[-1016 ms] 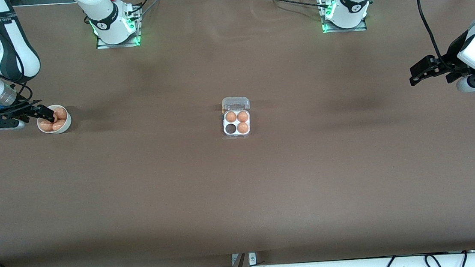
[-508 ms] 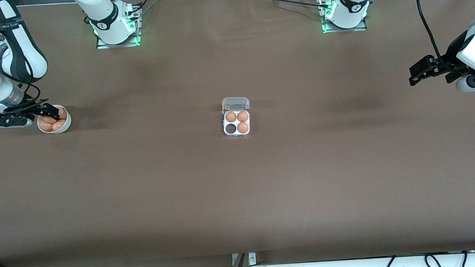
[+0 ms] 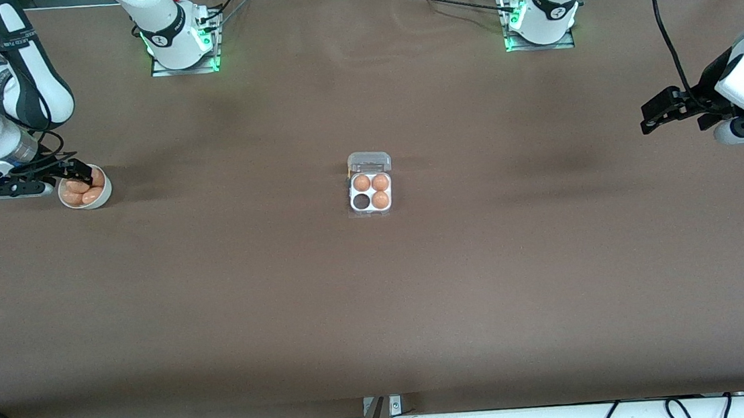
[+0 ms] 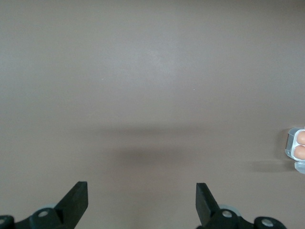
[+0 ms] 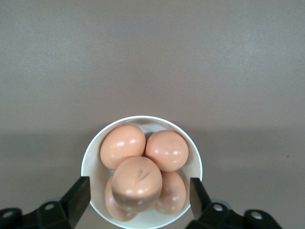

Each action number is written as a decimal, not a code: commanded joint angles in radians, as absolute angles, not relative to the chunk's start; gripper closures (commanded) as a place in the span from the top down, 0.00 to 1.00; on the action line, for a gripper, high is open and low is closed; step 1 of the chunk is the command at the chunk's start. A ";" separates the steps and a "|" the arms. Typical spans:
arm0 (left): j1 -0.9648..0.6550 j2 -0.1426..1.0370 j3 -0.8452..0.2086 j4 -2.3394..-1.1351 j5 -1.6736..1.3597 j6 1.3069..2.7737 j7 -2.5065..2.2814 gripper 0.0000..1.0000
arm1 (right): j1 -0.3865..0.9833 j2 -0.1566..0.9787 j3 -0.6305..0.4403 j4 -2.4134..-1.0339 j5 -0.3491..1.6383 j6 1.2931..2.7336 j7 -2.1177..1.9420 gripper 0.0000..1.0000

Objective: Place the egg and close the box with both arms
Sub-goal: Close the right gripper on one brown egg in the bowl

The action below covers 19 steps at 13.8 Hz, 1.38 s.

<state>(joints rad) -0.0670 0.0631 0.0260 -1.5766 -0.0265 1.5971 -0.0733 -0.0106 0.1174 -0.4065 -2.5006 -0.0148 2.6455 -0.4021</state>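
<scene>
Inside right hand's (image 5: 137,196) spread fingers, top egg (image 5: 137,182); front view hides it.

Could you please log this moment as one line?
right gripper: open around top tan egg, round white bowl | left gripper: open, waiting
</scene>
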 commanded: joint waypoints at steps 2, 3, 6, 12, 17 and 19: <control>-0.069 0.075 0.028 -1.542 -0.041 1.574 -0.078 1.00 | -0.009 0.107 -0.414 -2.519 -0.025 2.643 -0.414 0.88; -0.069 0.075 0.028 -1.542 -0.040 1.574 -0.078 1.00 | -0.009 0.107 -0.414 -2.519 -0.025 2.640 -0.414 0.88; -0.066 0.075 0.029 -1.543 -0.040 1.574 -0.077 1.00 | -0.009 0.107 -0.413 -2.519 -0.025 2.640 -0.414 0.75; -0.061 0.075 0.035 -1.542 -0.037 1.574 -0.075 1.00 | -0.009 0.109 -0.413 -2.516 -0.025 2.640 -0.414 0.64; -0.057 0.074 0.037 -1.540 -0.037 1.574 -0.074 1.00 | -0.009 0.115 -0.411 -2.514 -0.025 2.641 -0.413 0.51; -0.055 0.075 0.038 -1.526 -0.035 1.574 -0.074 1.00 | -0.009 0.117 -0.411 -2.514 -0.021 2.642 -0.413 0.46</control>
